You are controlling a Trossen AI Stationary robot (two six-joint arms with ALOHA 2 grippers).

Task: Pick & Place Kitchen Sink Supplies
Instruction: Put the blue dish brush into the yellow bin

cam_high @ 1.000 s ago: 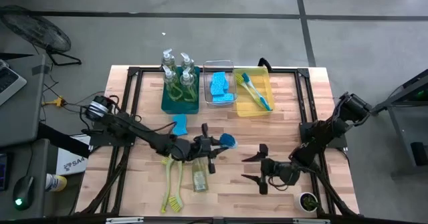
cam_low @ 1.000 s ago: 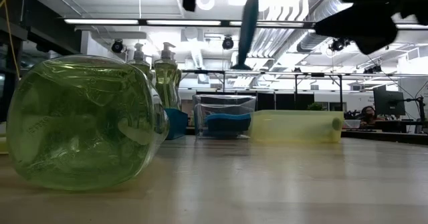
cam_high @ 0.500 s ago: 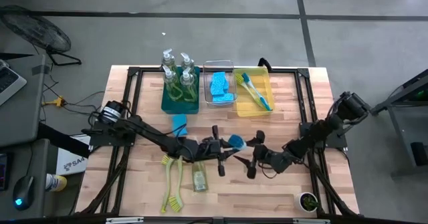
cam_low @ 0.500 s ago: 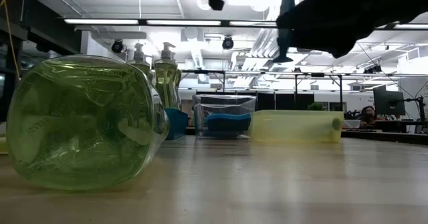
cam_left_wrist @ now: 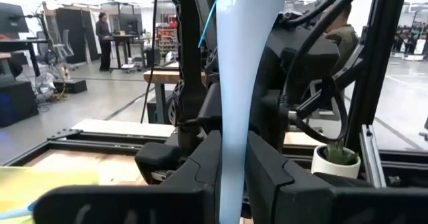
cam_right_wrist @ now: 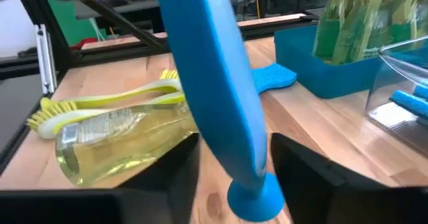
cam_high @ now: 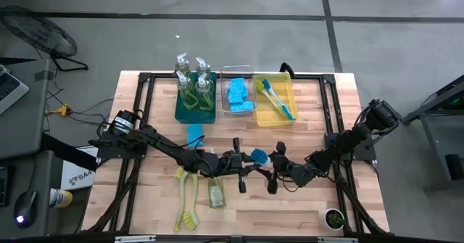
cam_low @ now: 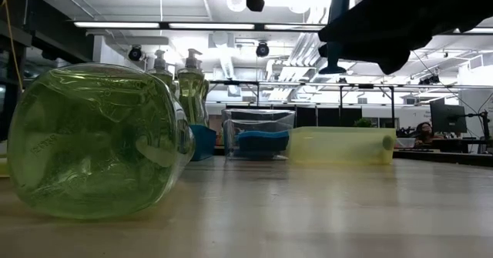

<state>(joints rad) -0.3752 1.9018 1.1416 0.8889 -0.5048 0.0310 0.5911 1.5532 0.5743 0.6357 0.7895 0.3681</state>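
Left gripper (cam_high: 243, 165) pinching blue brush (cam_high: 259, 156); right gripper's (cam_high: 274, 172) spread fingers (cam_right_wrist: 304, 162) flanking its handle.

The blue brush (cam_right_wrist: 214, 90) runs past the frame's top edge.

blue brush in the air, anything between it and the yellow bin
Nothing visible. The blue brush is held mid-table between the left tool and right tool; the bare wood up to the yellow bin looks free, and the clear bin stands beside that path.
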